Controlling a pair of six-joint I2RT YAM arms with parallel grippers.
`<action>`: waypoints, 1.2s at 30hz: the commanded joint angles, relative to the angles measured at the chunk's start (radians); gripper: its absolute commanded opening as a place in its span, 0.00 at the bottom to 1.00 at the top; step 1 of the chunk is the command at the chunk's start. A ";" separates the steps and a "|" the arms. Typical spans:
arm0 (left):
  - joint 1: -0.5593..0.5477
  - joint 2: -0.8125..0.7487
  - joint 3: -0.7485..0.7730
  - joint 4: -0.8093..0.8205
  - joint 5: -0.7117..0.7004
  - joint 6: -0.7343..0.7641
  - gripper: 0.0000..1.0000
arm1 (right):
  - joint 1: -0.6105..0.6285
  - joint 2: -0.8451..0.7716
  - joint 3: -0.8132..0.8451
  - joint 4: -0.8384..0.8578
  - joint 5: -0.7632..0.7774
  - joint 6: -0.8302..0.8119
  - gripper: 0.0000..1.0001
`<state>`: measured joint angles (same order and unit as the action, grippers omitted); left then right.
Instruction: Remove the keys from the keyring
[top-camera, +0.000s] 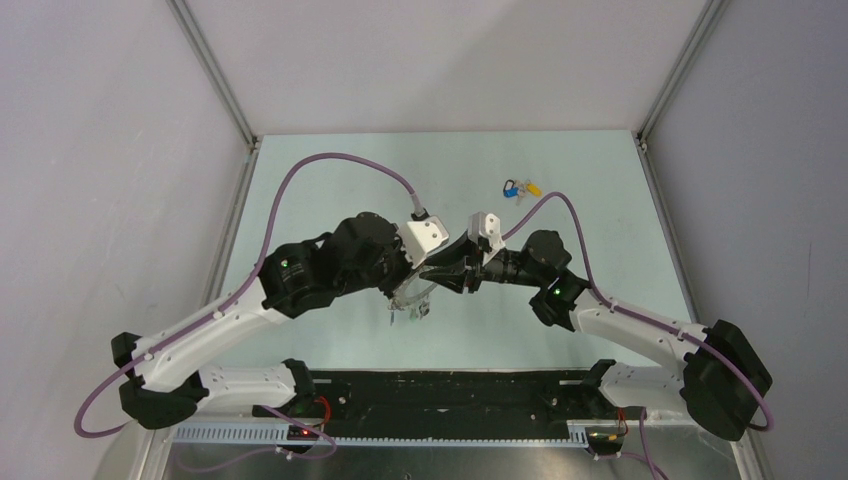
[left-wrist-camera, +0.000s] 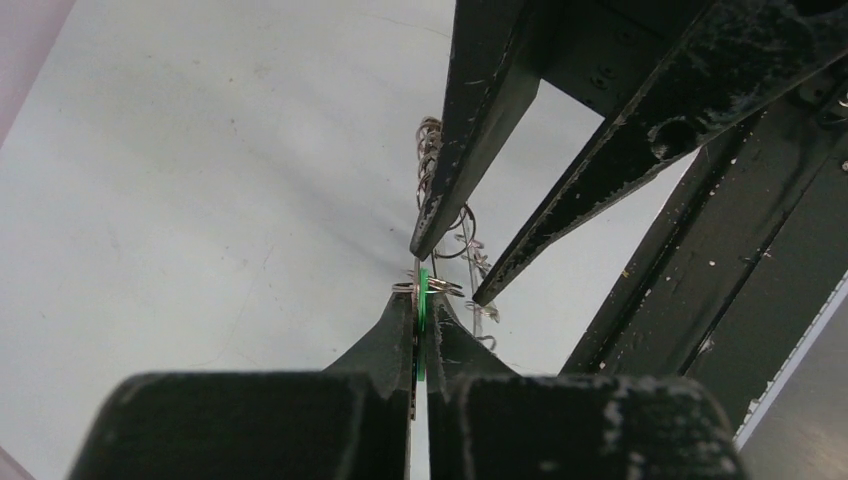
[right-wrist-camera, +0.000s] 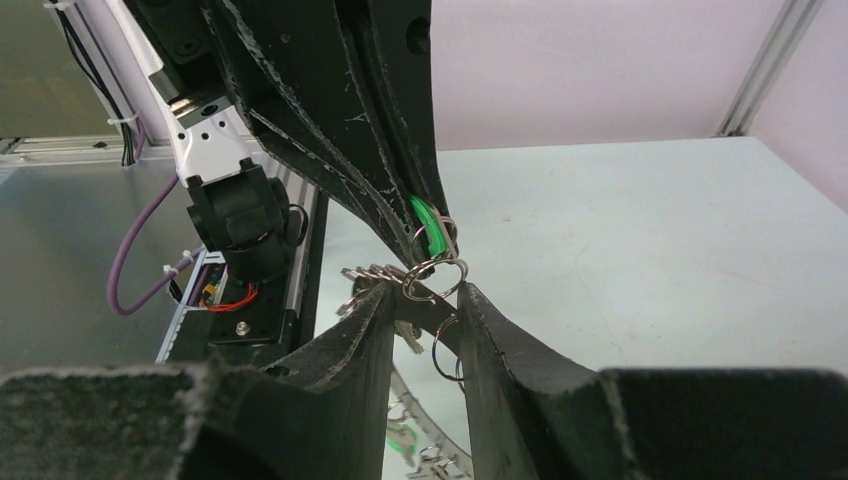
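My left gripper (left-wrist-camera: 422, 292) is shut on a green-headed key (left-wrist-camera: 423, 283), seen edge-on between its tips. Small silver split rings (right-wrist-camera: 435, 275) hang from that key. The large toothed grey keyring (top-camera: 412, 303) dangles below both grippers above the table. It also shows in the left wrist view (left-wrist-camera: 428, 160) and in the right wrist view (right-wrist-camera: 420, 419). My right gripper (right-wrist-camera: 425, 292) is open, its fingers either side of the split rings, just under the left gripper's tips (right-wrist-camera: 430, 232). In the top view both grippers meet at mid-table, left (top-camera: 415, 280) and right (top-camera: 442, 278).
A small separate bunch of blue- and yellow-headed keys (top-camera: 520, 188) lies on the pale green table (top-camera: 600, 220) at the back right. Grey walls and aluminium posts enclose the table. A black rail (top-camera: 440, 395) runs along the near edge.
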<state>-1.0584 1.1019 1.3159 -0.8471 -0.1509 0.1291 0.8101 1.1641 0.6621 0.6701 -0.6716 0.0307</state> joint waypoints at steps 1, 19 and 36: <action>-0.007 -0.002 0.077 0.025 0.039 -0.033 0.00 | 0.008 0.016 0.056 0.055 -0.002 0.015 0.34; -0.003 0.018 0.116 -0.059 -0.020 -0.080 0.00 | 0.023 -0.037 0.064 -0.070 0.027 -0.049 0.00; 0.182 0.100 0.143 -0.117 0.247 -0.227 0.00 | 0.031 -0.152 0.036 -0.123 -0.083 -0.115 0.00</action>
<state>-0.9237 1.1774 1.4086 -0.9562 0.0490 -0.0494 0.8268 1.0718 0.6849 0.5152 -0.6468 -0.0547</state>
